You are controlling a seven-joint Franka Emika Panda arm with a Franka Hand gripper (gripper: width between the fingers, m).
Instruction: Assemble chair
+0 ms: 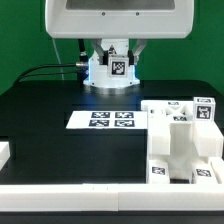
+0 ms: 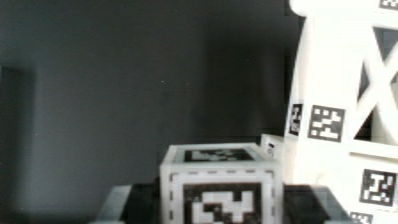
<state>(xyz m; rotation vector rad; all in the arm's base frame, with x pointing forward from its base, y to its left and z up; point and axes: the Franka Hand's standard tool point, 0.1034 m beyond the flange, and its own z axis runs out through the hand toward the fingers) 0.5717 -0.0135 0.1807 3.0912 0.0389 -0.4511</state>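
My gripper (image 1: 114, 74) hangs at the back of the black table, shut on a small chunky white chair piece (image 1: 117, 67) with a square marker tag on its face. In the wrist view that piece (image 2: 217, 180) sits between the two dark fingers (image 2: 135, 200), tags showing on its top and front. The partly built chair (image 1: 181, 138), a cluster of white panels and posts with tags, stands at the exterior view's right, near the front. It also shows in the wrist view as the chair (image 2: 349, 95), beside the held piece and apart from it.
The marker board (image 1: 112, 120) lies flat on the table in front of the gripper. A white rail (image 1: 90, 196) runs along the front edge, and a white block (image 1: 5, 151) sits at the exterior view's left edge. A black cable (image 1: 40, 70) trails at the back left.
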